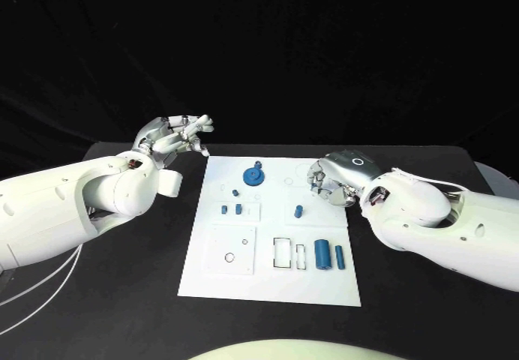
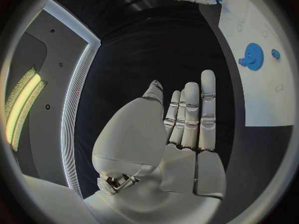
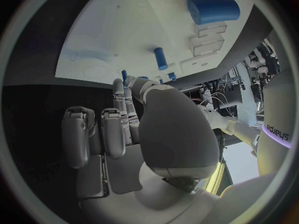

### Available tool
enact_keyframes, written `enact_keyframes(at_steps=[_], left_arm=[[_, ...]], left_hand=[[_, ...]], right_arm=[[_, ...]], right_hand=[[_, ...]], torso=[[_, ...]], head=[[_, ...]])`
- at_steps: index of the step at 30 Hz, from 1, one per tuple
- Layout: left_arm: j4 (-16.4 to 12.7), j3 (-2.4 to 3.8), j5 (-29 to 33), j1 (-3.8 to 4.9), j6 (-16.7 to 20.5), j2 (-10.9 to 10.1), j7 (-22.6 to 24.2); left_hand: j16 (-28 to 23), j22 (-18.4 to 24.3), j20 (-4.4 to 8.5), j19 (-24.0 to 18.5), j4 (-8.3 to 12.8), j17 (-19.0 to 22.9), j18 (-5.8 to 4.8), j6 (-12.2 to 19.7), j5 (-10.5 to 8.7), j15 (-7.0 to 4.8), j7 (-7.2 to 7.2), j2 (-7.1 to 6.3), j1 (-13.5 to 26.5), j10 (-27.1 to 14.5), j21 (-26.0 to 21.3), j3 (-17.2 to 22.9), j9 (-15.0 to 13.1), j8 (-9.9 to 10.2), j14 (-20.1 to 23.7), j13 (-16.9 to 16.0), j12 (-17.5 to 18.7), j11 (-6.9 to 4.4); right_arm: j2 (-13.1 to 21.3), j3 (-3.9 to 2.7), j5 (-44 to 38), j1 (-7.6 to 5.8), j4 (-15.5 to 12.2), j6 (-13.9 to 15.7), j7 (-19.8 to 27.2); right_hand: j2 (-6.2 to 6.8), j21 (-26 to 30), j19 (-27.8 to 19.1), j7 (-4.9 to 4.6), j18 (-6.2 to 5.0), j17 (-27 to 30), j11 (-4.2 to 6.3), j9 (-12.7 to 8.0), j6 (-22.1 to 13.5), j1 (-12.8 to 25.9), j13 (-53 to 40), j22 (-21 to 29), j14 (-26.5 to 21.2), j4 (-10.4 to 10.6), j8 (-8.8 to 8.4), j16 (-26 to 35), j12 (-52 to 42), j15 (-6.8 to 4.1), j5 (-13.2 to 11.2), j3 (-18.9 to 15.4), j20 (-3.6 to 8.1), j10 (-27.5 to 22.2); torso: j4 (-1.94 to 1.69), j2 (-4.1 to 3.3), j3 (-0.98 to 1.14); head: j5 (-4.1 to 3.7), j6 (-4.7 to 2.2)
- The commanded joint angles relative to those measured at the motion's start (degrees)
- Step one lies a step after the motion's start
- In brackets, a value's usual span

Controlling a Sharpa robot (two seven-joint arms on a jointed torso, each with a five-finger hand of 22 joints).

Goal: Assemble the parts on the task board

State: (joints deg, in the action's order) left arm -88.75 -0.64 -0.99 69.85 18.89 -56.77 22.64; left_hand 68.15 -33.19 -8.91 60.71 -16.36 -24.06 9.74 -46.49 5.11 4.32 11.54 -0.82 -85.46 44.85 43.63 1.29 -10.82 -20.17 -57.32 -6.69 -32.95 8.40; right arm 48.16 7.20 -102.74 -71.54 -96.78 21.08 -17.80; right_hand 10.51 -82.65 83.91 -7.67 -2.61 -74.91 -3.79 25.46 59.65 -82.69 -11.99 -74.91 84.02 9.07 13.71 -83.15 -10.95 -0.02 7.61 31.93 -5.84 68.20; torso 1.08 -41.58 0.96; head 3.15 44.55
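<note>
The task board (image 1: 222, 281) lies in the middle of the black table (image 1: 97, 322). A blue gear (image 1: 253, 176) stands near the board's 12 o'clock edge, with small blue pegs (image 1: 230, 209) below it and two blue cylinders (image 1: 330, 255) toward 4 o'clock. The left hand (image 1: 173, 135) hangs off the board at about 10 o'clock, fingers (image 2: 199, 109) straight, released and holding nothing (the gear well apart from them). The right hand (image 1: 337, 176) sits over the board's 2 o'clock edge, fingers (image 3: 93, 134) curled in; whether they grasp anything I cannot tell.

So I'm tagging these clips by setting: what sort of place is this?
Probably a robotics lab or test bench, not a home or a factory line. A black table against a dark backdrop holds one white task board with small blue parts, such as a gear, between two white arms.
</note>
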Motion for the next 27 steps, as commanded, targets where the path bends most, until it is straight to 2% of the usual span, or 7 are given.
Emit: enact_keyframes(at_steps=[1, 7, 11, 18, 22, 24, 27], left_arm=[[-0.1, 0.04, 0.25, 0.07, 0.01, 0.11, 0.2], [-0.09, 0.02, 0.25, 0.05, 0.03, 0.45, 0.25], [-0.08, -0.01, 0.25, 0.04, 0.14, 0.78, 0.31], [-0.3, -0.04, 0.25, 0.04, 0.33, 1.34, 0.4], [-0.35, -0.05, 0.25, 0.04, 0.42, 1.68, 0.39], [-0.36, -0.05, 0.25, 0.04, 0.46, 1.83, 0.4], [-0.37, -0.05, 0.25, 0.05, 0.49, 2.06, 0.4]], left_hand=[[0.2, 0.1, -0.19, 0.25, -0.05, 0.08, 0.8, 0.19, 0.37, -0.1, 0.41, 0.02, -0.59, -0.37, -0.2, 0.29, 0.09, 0.23, 0.41, 0.08, 0.0, 0.06], [0.19, 0.11, -0.2, 0.23, -0.07, 0.1, 0.8, 0.21, 0.38, -0.09, 0.42, 0.01, -0.6, -0.42, -0.23, 0.31, 0.1, 0.24, 0.45, 0.09, 0.01, 0.08], [0.19, 0.11, -0.2, 0.23, -0.07, 0.1, 0.8, 0.21, 0.38, -0.09, 0.42, 0.01, -0.6, -0.42, -0.23, 0.31, 0.1, 0.24, 0.45, 0.09, 0.01, 0.08], [0.18, 0.12, -0.22, 0.2, -0.09, 0.13, 0.8, 0.23, 0.39, -0.07, 0.43, -0.01, -0.62, -0.47, -0.26, 0.34, 0.11, 0.25, 0.49, 0.11, 0.02, 0.09], [0.17, 0.13, -0.22, 0.19, -0.09, 0.14, 0.8, 0.24, 0.39, -0.06, 0.44, -0.02, -0.62, -0.49, -0.28, 0.36, 0.11, 0.26, 0.52, 0.12, 0.01, 0.1], [0.17, 0.13, -0.22, 0.19, -0.09, 0.14, 0.8, 0.24, 0.39, -0.06, 0.44, -0.02, -0.62, -0.49, -0.28, 0.36, 0.11, 0.26, 0.52, 0.12, 0.01, 0.1], [0.17, 0.13, -0.22, 0.19, -0.09, 0.14, 0.8, 0.24, 0.39, -0.06, 0.44, -0.02, -0.62, -0.49, -0.28, 0.36, 0.11, 0.26, 0.52, 0.12, 0.01, 0.1]], right_arm=[[0.14, -0.06, 1.27, -0.06, -2.39, 1.81, -0.02], [-1.36, -0.12, 2.28, 0.3, -6.32, 3.44, 1.0], [-3.43, -0.13, 2.48, 0.93, -7.33, 4.15, 1.77], [-6.78, -0.09, 2.57, 2.89, -6.6, 5.01, 2.86], [-8.42, 0.0, 2.77, 4.3, -5.41, 5.48, 3.4], [-9.03, 0.03, 2.81, 4.92, -4.86, 5.7, 3.62], [-9.99, 0.09, 2.86, 5.87, -3.92, 6.02, 3.99]], right_hand=[[0.07, -0.27, 2.82, 0.08, 0.94, -0.11, 0.04, 0.05, 0.38, 0.68, 0.06, -11.42, 2.94, -0.1, 0.2, -0.03, 0.26, -0.56, 0.38, 0.25, 0.42, 0.49], [0.06, -0.2, 2.79, 0.1, 0.93, -0.01, 0.07, 0.07, 0.4, 0.68, 0.07, -11.39, 2.92, -0.15, 0.2, 0.02, 0.3, -0.58, 0.44, 0.3, 0.43, 0.53], [0.05, -0.17, 2.77, 0.11, 0.92, -0.05, 0.08, 0.08, 0.4, 0.68, 0.07, -11.37, 2.93, -0.18, 0.21, 0.0, 0.32, -0.59, 0.47, 0.33, 0.44, 0.53], [0.04, -0.17, 2.77, 0.11, 0.92, 0.01, 0.09, 0.09, 0.39, 0.68, 0.08, -11.37, 2.92, -0.21, 0.2, 0.02, 0.34, -0.6, 0.51, 0.36, 0.44, 0.54], [0.03, -0.17, 2.77, 0.12, 0.92, 0.09, 0.1, 0.1, 0.39, 0.68, 0.08, -11.38, 2.9, -0.25, 0.2, 0.06, 0.38, -0.61, 0.56, 0.39, 0.45, 0.56], [0.03, -0.17, 2.77, 0.12, 0.92, 0.09, 0.1, 0.1, 0.39, 0.68, 0.08, -11.38, 2.9, -0.25, 0.2, 0.06, 0.38, -0.61, 0.56, 0.39, 0.45, 0.56], [0.03, -0.17, 2.77, 0.12, 0.92, 0.09, 0.1, 0.1, 0.39, 0.68, 0.08, -11.38, 2.9, -0.25, 0.2, 0.06, 0.38, -0.61, 0.56, 0.39, 0.45, 0.56]], torso=[[0.11, 0.04, 0.01], [-0.14, 0.07, -0.03], [-0.1, 0.09, -0.16], [-0.15, 0.01, -0.26], [-0.2, 0.04, -0.32], [-0.2, 0.03, -0.32], [-0.18, -0.04, -0.26]], head=[[0.58, -0.05], [1.56, -0.14], [2.89, 0.1], [5.59, 0.6], [7.13, 1.28], [7.6, 1.45], [8.88, 1.92]])
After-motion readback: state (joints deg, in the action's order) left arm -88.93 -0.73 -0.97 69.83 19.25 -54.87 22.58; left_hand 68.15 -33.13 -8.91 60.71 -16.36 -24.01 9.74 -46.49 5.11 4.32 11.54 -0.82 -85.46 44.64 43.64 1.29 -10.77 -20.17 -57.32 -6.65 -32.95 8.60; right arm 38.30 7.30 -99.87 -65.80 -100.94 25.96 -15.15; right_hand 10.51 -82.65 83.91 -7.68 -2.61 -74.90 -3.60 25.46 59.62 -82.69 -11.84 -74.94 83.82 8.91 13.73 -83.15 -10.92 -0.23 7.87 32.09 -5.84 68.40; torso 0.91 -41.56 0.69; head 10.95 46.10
